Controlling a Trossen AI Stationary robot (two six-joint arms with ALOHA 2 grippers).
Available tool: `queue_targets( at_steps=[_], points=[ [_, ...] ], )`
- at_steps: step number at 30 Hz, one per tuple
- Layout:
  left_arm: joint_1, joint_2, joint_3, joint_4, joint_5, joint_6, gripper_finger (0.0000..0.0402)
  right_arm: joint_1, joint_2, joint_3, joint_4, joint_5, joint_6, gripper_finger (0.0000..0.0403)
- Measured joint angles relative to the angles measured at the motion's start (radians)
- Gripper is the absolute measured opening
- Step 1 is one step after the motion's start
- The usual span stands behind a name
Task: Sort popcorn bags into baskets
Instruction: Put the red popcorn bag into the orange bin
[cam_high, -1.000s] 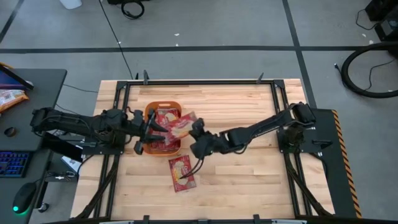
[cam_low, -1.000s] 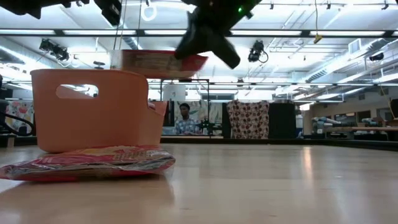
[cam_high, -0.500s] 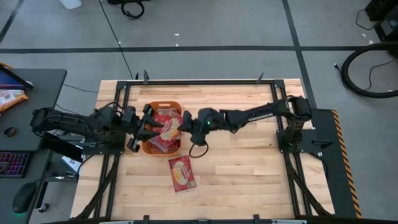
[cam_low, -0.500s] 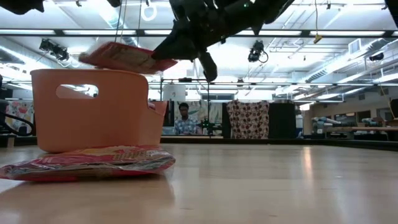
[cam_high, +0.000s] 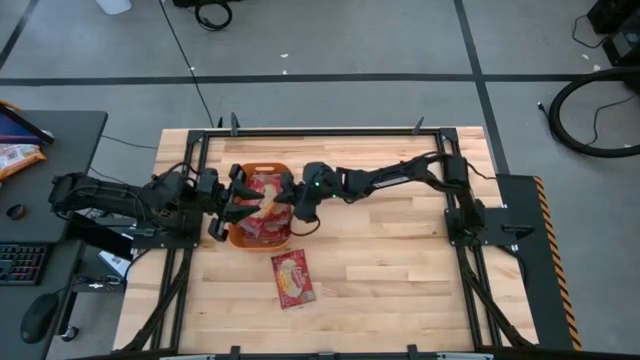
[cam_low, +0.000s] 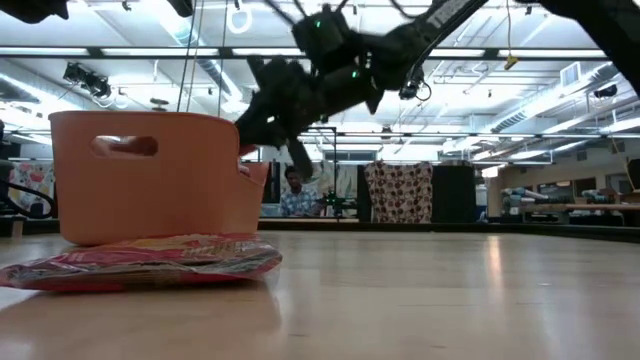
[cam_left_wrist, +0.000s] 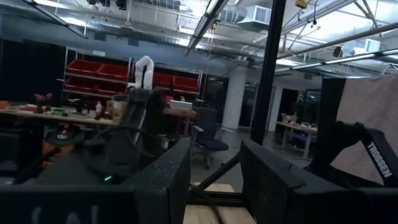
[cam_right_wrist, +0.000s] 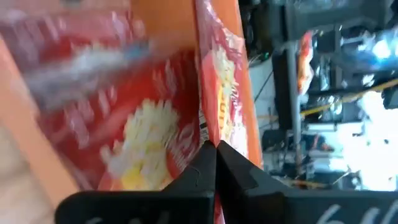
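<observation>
The orange basket (cam_high: 243, 240) (cam_low: 150, 180) stands on the table left of centre, with several red popcorn bags (cam_high: 262, 228) (cam_right_wrist: 124, 124) lying inside. My right gripper (cam_high: 286, 200) (cam_low: 268, 112) (cam_right_wrist: 211, 149) reaches over the basket's right rim and is shut on one more popcorn bag (cam_high: 270, 201). My left gripper (cam_high: 234, 205) (cam_left_wrist: 214, 180) stands open over the basket's left rim, touching nothing that I can see. Another popcorn bag (cam_high: 292, 278) (cam_low: 150, 260) lies flat on the table near the basket. My right gripper pinches the popcorn bag by a thin edge (cam_right_wrist: 210, 127) between its two fingers. It comes from the table's right side, slanting down over the rim. The bag stands tilted on edge inside the basket, against the bags there.
Black frame rails (cam_high: 320, 131) run along the table's edges. Bare wood (cam_high: 400, 260) lies right of and in front of the basket. A desk with a keyboard (cam_high: 20, 262) stands left of the table. A person (cam_low: 296, 190) sits in the room beyond.
My right gripper has swung toward the table's left and far side, carrying the popcorn bag further over the basket. It has then gone down, lowering the bag from above the rim into the basket. The left gripper has drawn back slightly leftward.
</observation>
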Motion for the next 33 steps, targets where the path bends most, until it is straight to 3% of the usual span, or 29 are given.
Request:
queue_targets(
  at_steps=[4, 8, 15, 18, 20, 27, 33],
  points=[
    [0.000, 0.000, 0.000, -0.005, 0.000, -0.002, 0.0144, -0.035, 0.029, 0.010, 0.031, -0.002, 0.070, 0.0028],
    [0.000, 0.000, 0.000, -0.010, 0.003, -0.002, 0.0144, -0.058, 0.030, 0.011, -0.006, 0.021, 0.160, 0.0075],
    [0.000, 0.000, 0.000, -0.044, 0.066, 0.032, 0.0144, -0.012, -0.052, 0.012, -0.110, 0.218, 0.304, 0.0160],
    [-0.001, 0.000, 0.000, -0.089, 0.072, 0.028, 0.0144, 0.035, -0.094, 0.009, -0.231, 0.342, 0.400, 0.0175],
    [0.000, 0.000, 0.000, -0.133, 0.068, 0.027, 0.0144, 0.073, -0.138, 0.009, -0.308, 0.370, 0.488, 0.0177],
    [0.000, 0.000, -0.001, -0.278, 0.024, 0.025, 0.0144, 0.192, -0.202, 0.010, -0.510, 0.090, 0.839, 0.0172],
    [0.000, 0.000, -0.001, -0.295, 0.021, -0.001, 0.0144, 0.319, -0.099, -0.009, -0.511, 0.088, 1.029, 0.0170]
  ],
)
